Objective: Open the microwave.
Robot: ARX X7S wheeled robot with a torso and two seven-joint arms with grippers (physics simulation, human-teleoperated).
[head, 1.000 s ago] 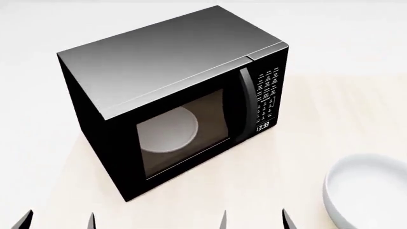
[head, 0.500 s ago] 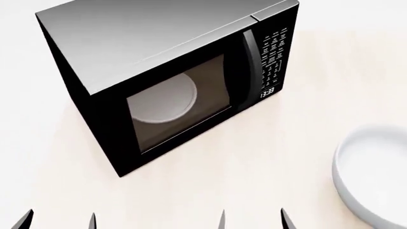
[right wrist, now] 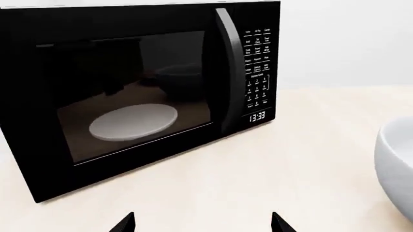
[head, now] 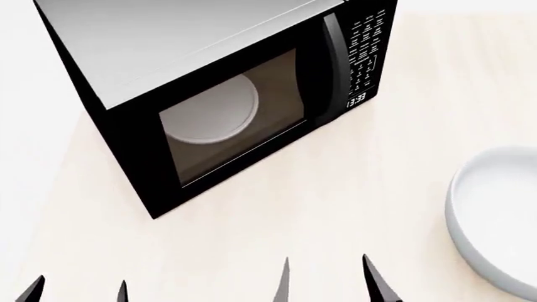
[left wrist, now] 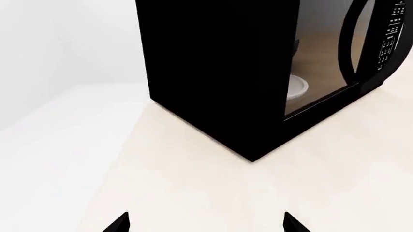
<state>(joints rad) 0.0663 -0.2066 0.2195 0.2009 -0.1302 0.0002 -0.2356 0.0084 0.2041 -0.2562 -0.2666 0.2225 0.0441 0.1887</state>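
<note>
Microwave [head: 210,94] stands shut toward the far left of the pale tabletop [head: 336,207], its handle [head: 329,69] upright beside the keypad [head: 366,50]. A white bowl [head: 495,220] sits at the right edge, well apart. Bare surface lies between the door and both pincers: left pincer [head: 77,290] and right pincer [head: 327,280] spread wide, holding nothing.

We see bright, even, diffuse light in all three views, with no hard shadows on the pale table [head: 353,189]. The microwave [head: 210,94] shows a soft sheen across its grey top, and its glass door [right wrist: 129,96] carries dim reflections. Edges are crisp, without blur or bending; the white background is nearly washed out.
</note>
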